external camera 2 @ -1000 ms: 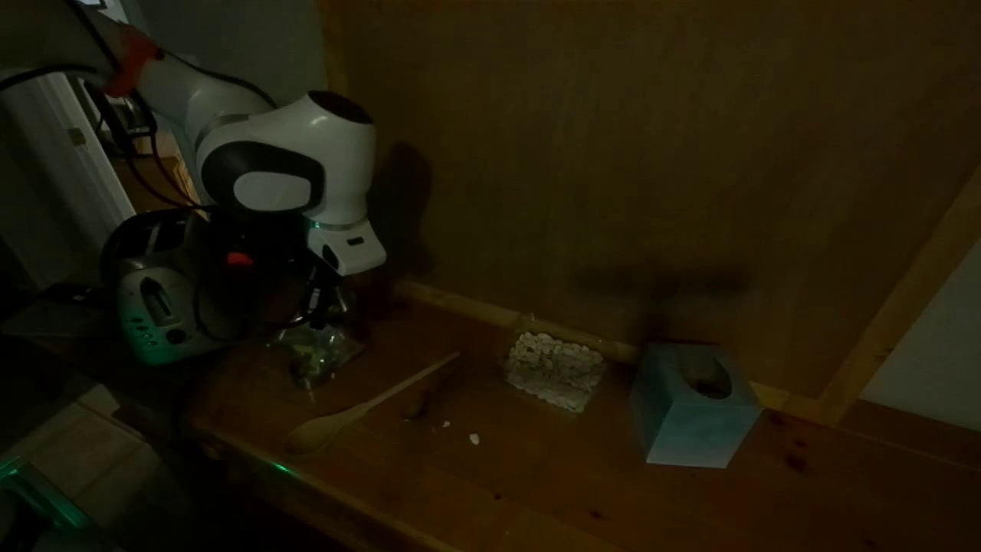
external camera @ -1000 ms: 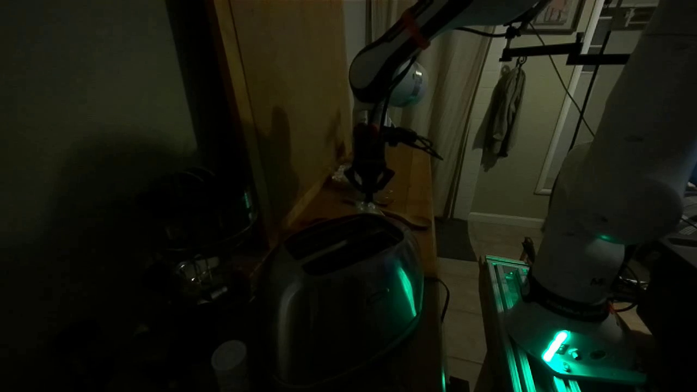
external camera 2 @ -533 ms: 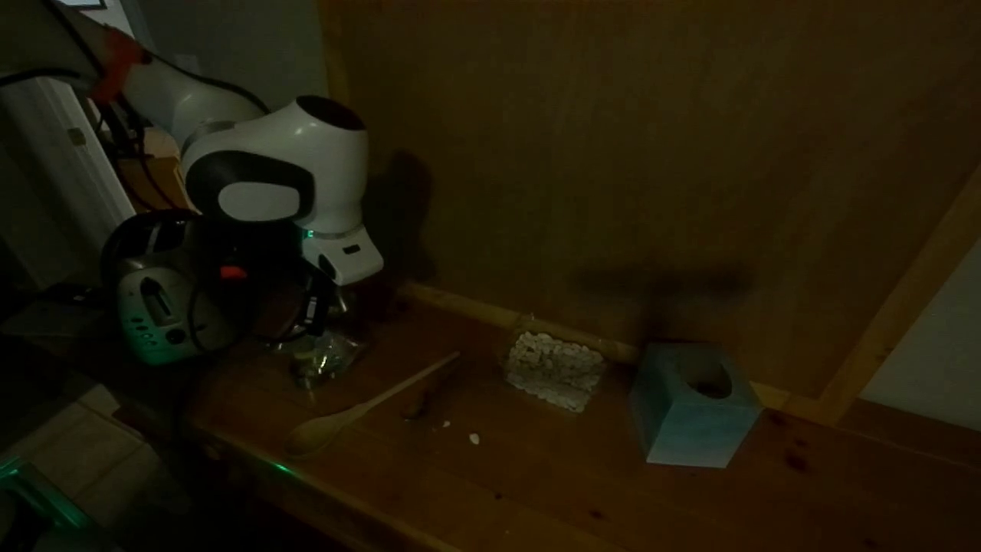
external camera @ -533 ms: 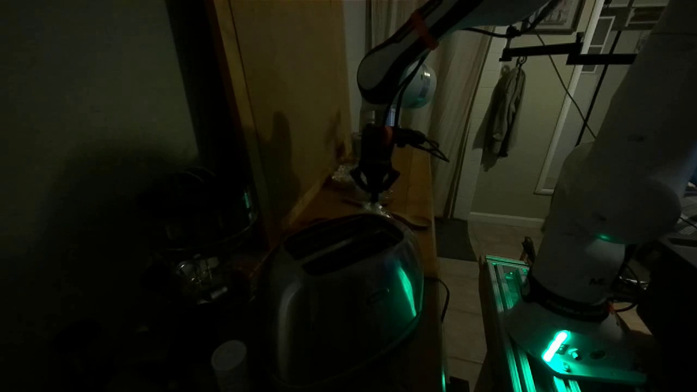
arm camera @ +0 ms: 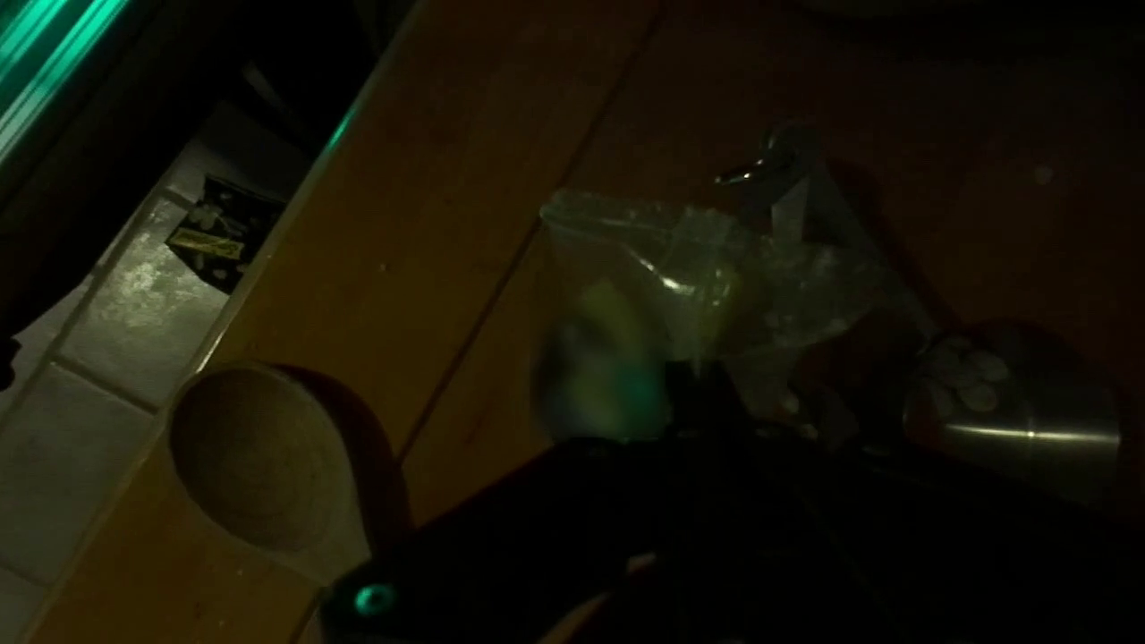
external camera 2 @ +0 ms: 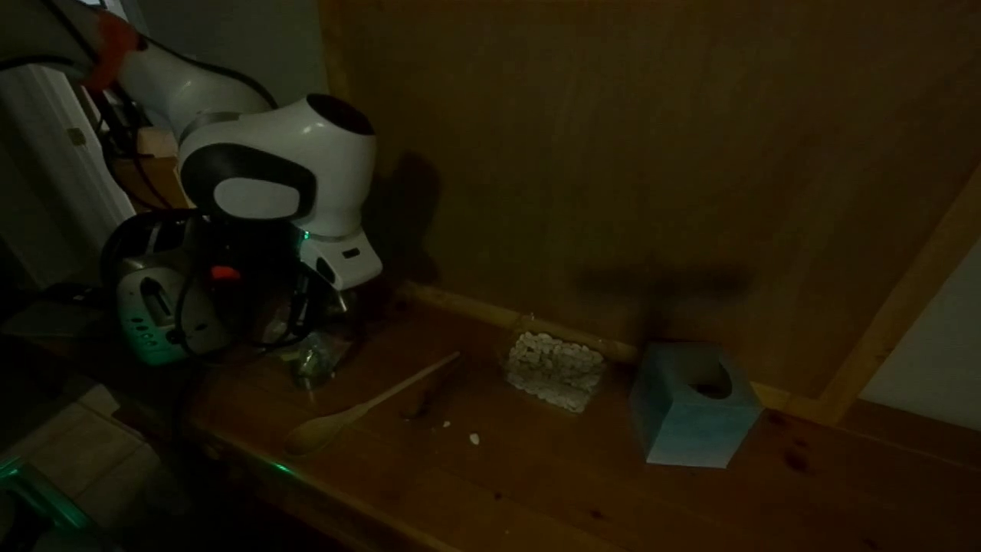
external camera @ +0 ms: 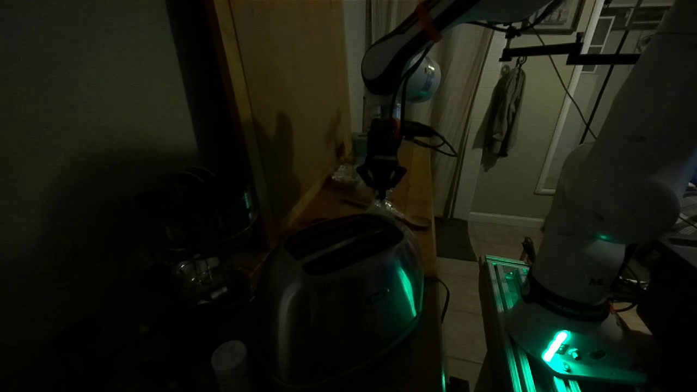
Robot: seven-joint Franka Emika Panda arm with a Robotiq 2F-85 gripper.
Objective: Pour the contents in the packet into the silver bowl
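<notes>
The light is dim. A black robot hand points down over a wooden worktop, its jaws pressed together on a small packet, the plastic pinched at the fingertips. In the wrist view the packet spreads out just ahead of the hand. It is thin, see-through plastic, crumpled and glossy. Its far edge runs nearly straight to a pointed corner on the left, and a white glint crosses the middle. The right part looks cloudier and more creased. Dull yellow patches show in it or through it; the gloom hides which. In an exterior view it is a pale, silvery tuft directly under the hand. Whether its loose end touches the worktop cannot be told.

Also in the wrist view, a silver bowl is near the hand, to its right, with a bright streak along its side and round white pieces showing in it. To the hand's left lies the broad end of a wooden spoon. Close to the fingertips, on that same side, is a rounded shape with a green gleam, too blurred to name.
</notes>
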